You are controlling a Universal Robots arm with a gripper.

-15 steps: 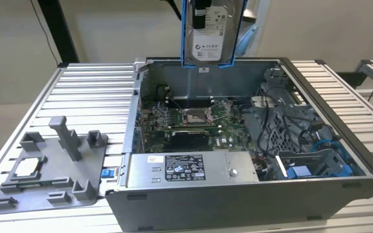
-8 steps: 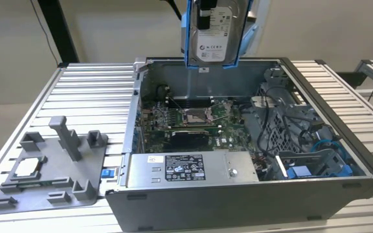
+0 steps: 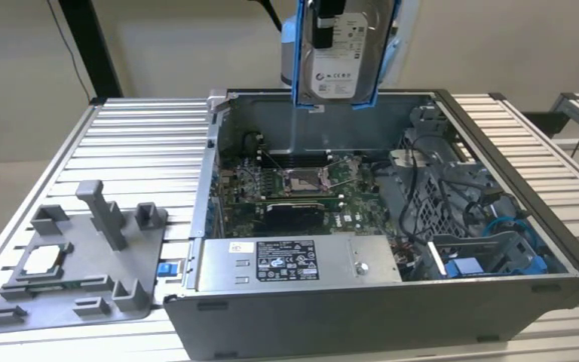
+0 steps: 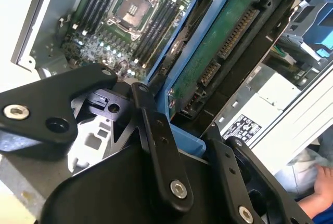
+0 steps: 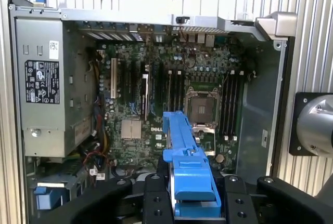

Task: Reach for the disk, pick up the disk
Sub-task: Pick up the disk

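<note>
- Exterior view: we are seeing the disk hanging upright in its blue frame, lifted clear above the open computer case, with its white label facing us.
- We are seeing the gripper in the first wrist view closing its black fingers on either side of the blue frame, holding the disk.
- We are seeing the disk's green circuit board in the second wrist view, with the motherboard well below.
- We are noticing the grey holder tray sitting on the slatted table, at the exterior view's left of the case.

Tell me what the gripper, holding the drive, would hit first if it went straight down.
Likely the green motherboard inside the open grey computer case, with the blue-framed silver disk touching first; depth is uncertain.
</note>
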